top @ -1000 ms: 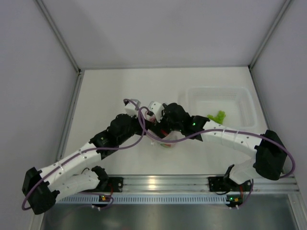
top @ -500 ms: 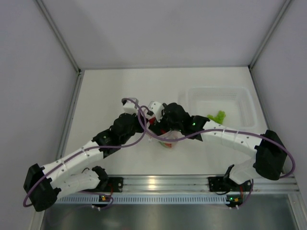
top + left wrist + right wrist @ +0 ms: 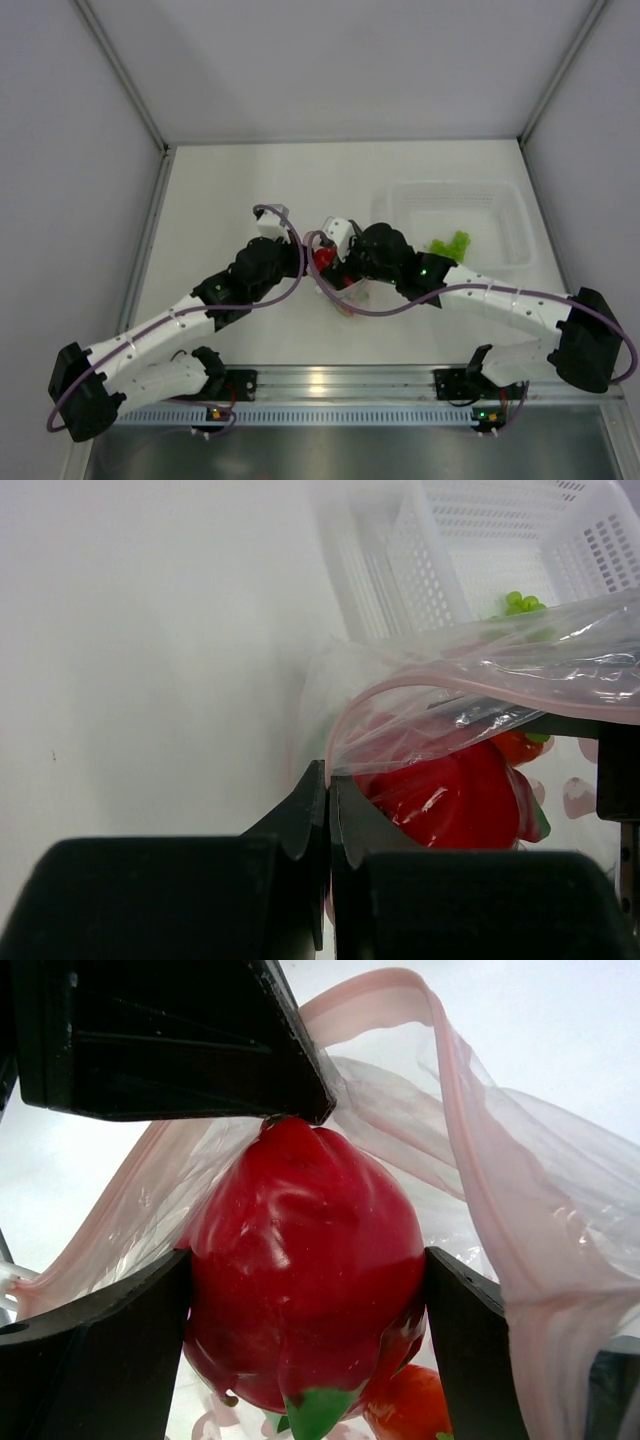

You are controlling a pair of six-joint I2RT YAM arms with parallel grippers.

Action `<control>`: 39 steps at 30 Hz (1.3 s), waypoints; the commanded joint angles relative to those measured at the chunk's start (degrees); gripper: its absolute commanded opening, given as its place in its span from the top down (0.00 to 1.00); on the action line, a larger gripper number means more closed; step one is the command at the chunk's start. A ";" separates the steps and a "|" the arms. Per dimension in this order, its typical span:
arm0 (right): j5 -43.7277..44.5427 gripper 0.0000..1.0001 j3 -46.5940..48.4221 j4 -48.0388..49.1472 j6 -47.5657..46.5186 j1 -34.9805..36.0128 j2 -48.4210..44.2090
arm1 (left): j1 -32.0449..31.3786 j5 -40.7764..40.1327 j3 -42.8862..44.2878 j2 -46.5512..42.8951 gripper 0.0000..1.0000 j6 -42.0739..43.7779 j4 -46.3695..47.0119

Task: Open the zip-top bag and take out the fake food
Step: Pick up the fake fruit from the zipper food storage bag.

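While the left claw (image 3: 326, 805) stayed pinched shut on the pink zip rim of the zip-top bag (image 3: 500, 670), held up near the middle of the surface (image 3: 230, 200), the red toy pepper (image 3: 305, 1270) had risen into the bag's mouth. It was clamped by the right claw (image 3: 305, 1305) and now showed from above. One piece seemed nearly out. An orange piece (image 3: 405, 1410) remained below it. Bag film draped round the pepper might snag. Nearby, the white basket (image 3: 505, 205) held a bunch of green grapes.
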 commanded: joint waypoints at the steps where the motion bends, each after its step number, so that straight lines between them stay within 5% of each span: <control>1: -0.10 1.00 0.04 14.20 1.11 1.43 -4.89 | 1.08 -0.16 -1.42 -1.51 1.00 -0.14 0.75; 7: 7.11 1.00 -1.82 25.45 4.63 1.43 -5.51 | 1.08 3.81 -1.08 -1.96 1.00 -0.67 0.84; 15: 10.02 1.00 -1.99 33.45 7.27 1.34 -7.09 | 1.17 -7.69 -0.46 1.11 1.00 -3.39 -4.86; 24: 11.25 1.00 -5.24 41.54 9.29 0.73 -9.81 | 1.17 -6.03 -0.55 4.81 1.00 -4.89 -4.78; 39: 24.60 1.00 -0.78 35.23 13.17 -2.79 -8.07 | 1.17 -9.90 -3.89 1.74 1.00 -7.61 -7.32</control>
